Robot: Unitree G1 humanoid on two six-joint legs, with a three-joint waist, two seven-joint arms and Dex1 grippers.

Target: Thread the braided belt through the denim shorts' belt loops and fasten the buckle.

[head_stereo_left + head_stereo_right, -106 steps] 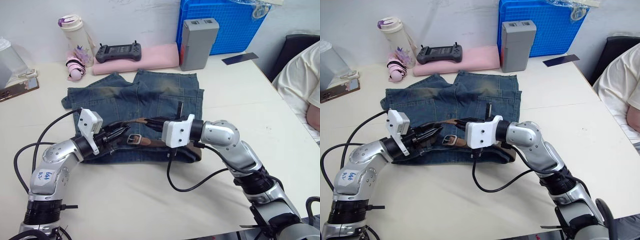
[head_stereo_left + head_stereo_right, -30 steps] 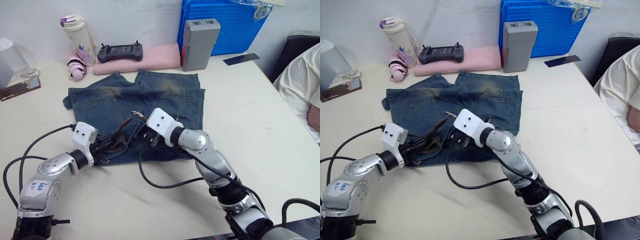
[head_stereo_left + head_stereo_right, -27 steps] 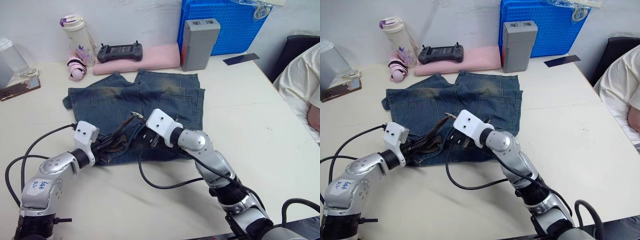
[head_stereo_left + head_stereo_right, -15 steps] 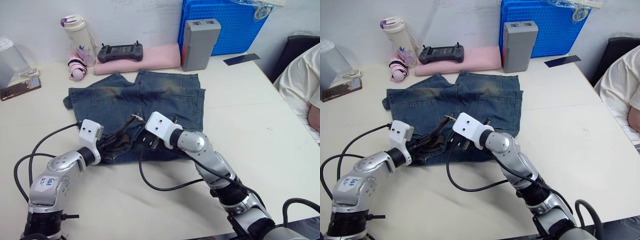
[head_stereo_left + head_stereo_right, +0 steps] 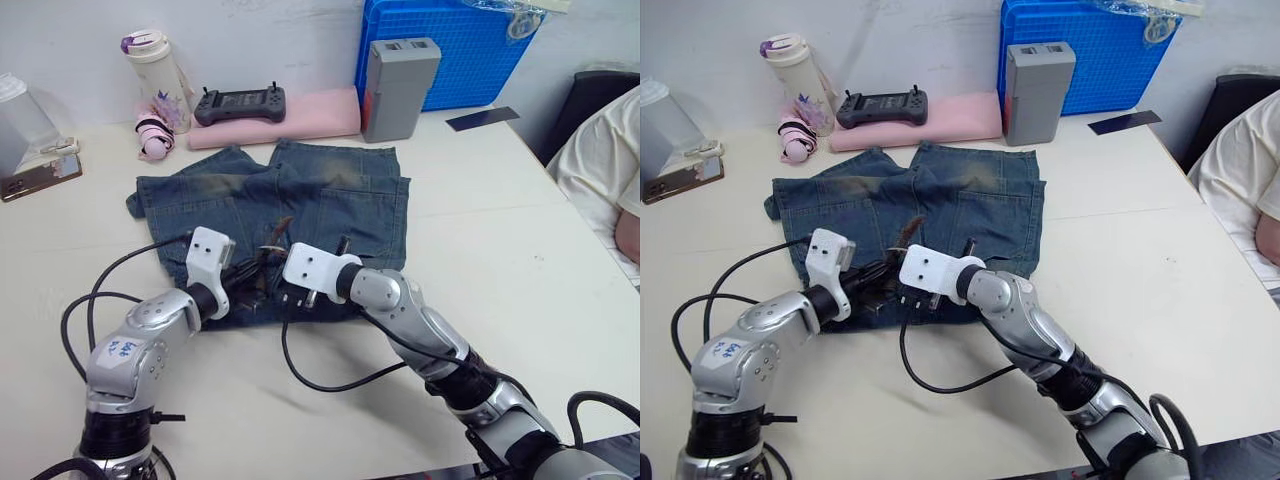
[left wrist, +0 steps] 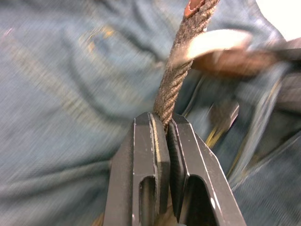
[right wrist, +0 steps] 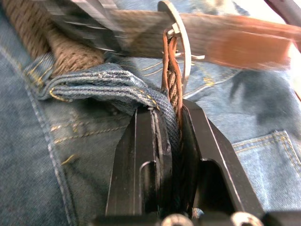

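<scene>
L gripper (image 6: 165, 123) is pinched on the braided belt (image 6: 178, 77), over the denim shorts (image 5: 330, 205) near the waistband. R gripper (image 7: 170, 120) is clamped on belt & denim by the buckle (image 7: 181, 40). Belt looks soft & floppy, so it's best held near the end.

White sticker (image 5: 124, 349) on the left arm's upper link, bearing handwritten blue characters too small to read with certainty. No other text, brand, number or sign can be read on anything else.

denim shorts (image 5: 300, 200) on white table (image 5: 520, 230)
</scene>
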